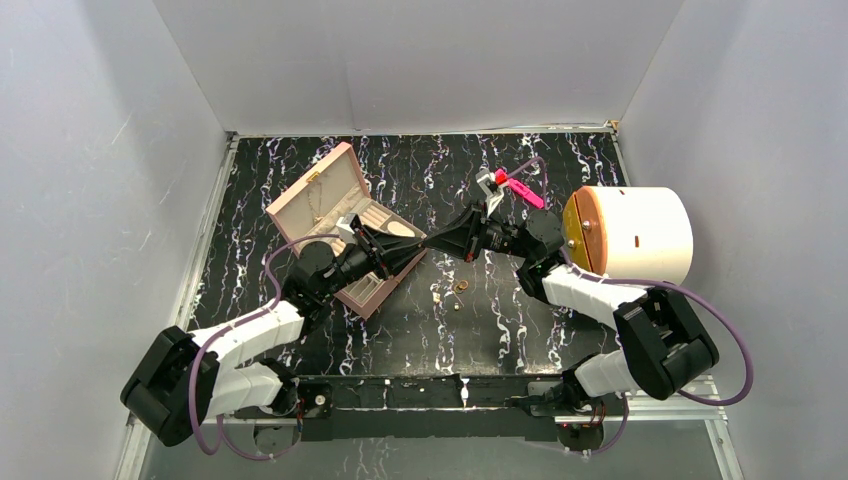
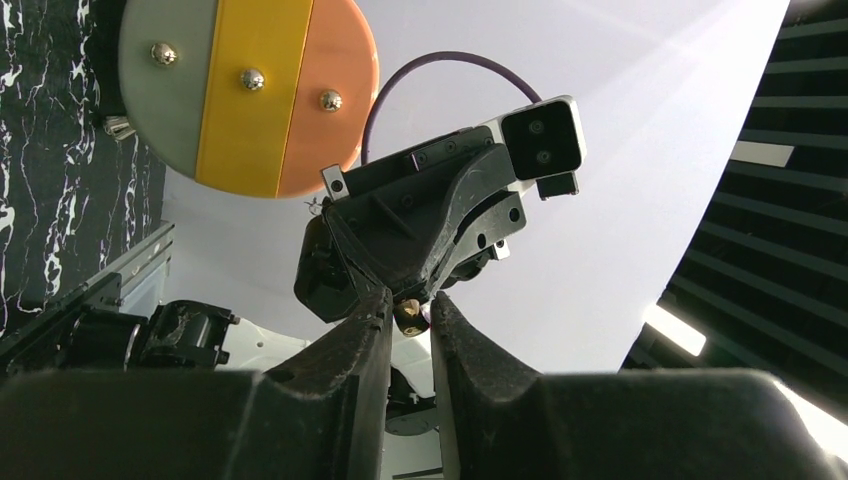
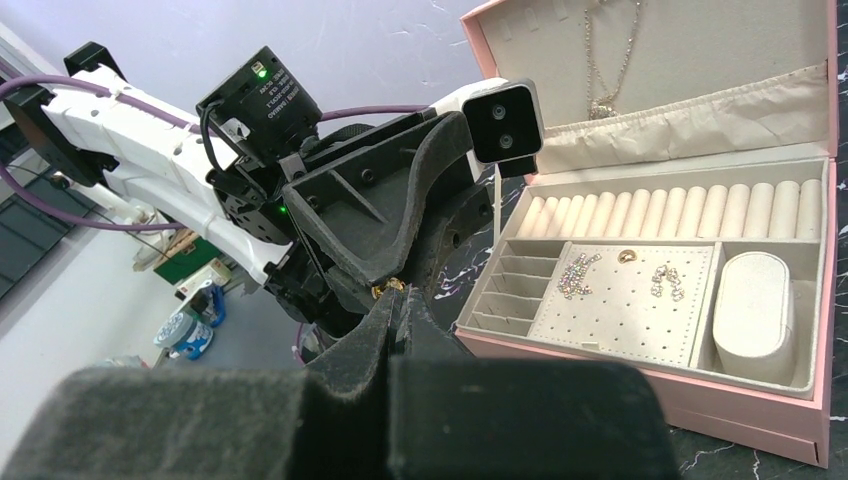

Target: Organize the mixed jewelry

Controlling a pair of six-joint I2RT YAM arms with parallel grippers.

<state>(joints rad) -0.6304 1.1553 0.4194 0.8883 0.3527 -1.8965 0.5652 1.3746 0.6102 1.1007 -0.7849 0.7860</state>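
Reaches inward w/ L arm [image 1: 245, 335] and R arm [image 1: 590, 290], elbows bent, forearms above counter [image 1: 520, 330]. Meets tip to tip near centre: R pincer [image 3: 398, 295] clamped tight, L pincer [image 2: 411, 300] jaws w/ narrow gap, wrist cams facing each other.

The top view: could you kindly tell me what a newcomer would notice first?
The left hand and right hand meet tip to tip above the table's middle, a tiny gold piece between them. Left of them lies the open pink jewelry box; at the right sits a big white drum.
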